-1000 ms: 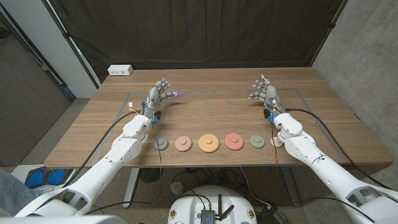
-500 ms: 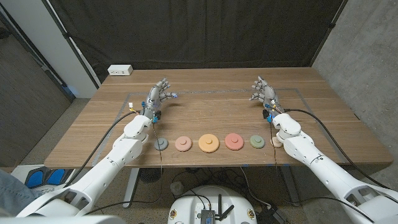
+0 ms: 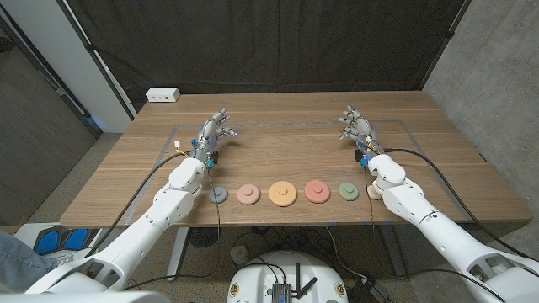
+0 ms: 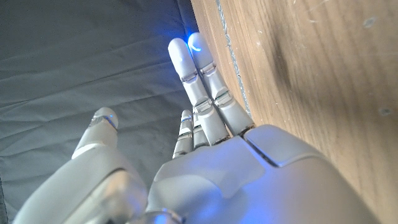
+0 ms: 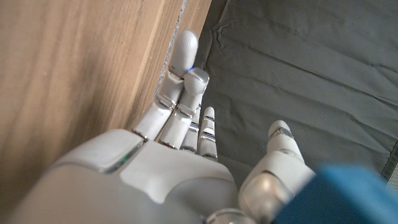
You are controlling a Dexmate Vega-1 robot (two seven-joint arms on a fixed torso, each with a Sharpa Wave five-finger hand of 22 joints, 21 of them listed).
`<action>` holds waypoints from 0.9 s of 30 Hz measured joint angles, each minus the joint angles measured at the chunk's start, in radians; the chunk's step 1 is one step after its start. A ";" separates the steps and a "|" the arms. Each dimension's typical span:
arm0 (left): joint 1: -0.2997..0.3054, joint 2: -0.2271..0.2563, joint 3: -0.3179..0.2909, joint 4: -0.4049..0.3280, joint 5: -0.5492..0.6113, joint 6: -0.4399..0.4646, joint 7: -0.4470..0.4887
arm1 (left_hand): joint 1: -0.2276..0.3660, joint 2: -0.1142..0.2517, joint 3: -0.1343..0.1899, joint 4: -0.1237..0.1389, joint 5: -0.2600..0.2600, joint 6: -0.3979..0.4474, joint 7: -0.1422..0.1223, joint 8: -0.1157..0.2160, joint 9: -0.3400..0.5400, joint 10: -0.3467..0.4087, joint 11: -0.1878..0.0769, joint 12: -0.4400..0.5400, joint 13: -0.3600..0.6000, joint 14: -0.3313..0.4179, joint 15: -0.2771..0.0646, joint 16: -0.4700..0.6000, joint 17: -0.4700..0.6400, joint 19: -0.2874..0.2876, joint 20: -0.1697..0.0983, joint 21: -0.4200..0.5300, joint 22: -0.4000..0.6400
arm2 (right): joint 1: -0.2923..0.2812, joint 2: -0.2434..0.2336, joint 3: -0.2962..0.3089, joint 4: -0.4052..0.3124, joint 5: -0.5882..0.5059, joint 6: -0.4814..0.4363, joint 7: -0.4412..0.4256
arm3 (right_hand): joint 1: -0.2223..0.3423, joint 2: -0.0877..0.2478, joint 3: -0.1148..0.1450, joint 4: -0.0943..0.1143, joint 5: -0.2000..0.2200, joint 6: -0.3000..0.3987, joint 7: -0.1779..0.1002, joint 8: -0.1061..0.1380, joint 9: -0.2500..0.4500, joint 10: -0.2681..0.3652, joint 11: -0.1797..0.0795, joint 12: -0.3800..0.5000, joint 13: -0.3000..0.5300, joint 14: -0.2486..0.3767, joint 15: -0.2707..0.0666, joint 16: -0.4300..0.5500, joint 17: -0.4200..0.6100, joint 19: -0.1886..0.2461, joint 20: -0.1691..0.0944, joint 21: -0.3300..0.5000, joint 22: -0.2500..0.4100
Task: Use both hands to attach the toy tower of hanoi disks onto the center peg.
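Several round disks lie in a row near the table's front edge: a small grey-blue disk (image 3: pixel 218 195), a salmon disk (image 3: pixel 248 194), a larger orange disk (image 3: pixel 282 194), a red disk (image 3: pixel 317 192), a green disk (image 3: pixel 349 192) and a small beige disk (image 3: pixel 375 192). My left hand (image 3: pixel 215 130) is well behind the grey-blue disk, its fingers (image 4: pixel 198 87) stretched out over the wood and holding nothing. My right hand (image 3: pixel 355 124) is behind the green disk, its fingers (image 5: pixel 180 81) also extended and empty. Both hands are held on edge above the table surface.
A faint tape rectangle (image 3: pixel 286 124) marks the work area on the wooden table (image 3: pixel 278 156). A white power strip (image 3: pixel 162 94) sits on the back left corner. A black curtain (image 3: pixel 269 42) hangs behind. Cables (image 3: pixel 205 181) run along both forearms.
Both hands have turned slightly and drawn their fingers closer together, staying at the back of the table. The disks have not moved.
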 measured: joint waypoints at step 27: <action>0.034 0.022 0.004 -0.067 0.086 0.011 0.098 | 0.271 0.000 0.064 -0.025 0.070 -0.016 -0.041 -0.009 0.003 -0.045 -0.073 -0.006 0.016 -0.021 0.009 0.053 0.018 -0.037 0.014 0.024 0.004 | -0.037 -0.019 0.003 -0.077 -0.085 -0.045 -0.130 | 0.204 -0.065 0.119 -0.044 0.067 0.007 0.030 -0.008 0.006 -0.069 -0.036 -0.046 0.057 -0.035 0.016 0.169 -0.001 -0.027 0.009 0.015 0.009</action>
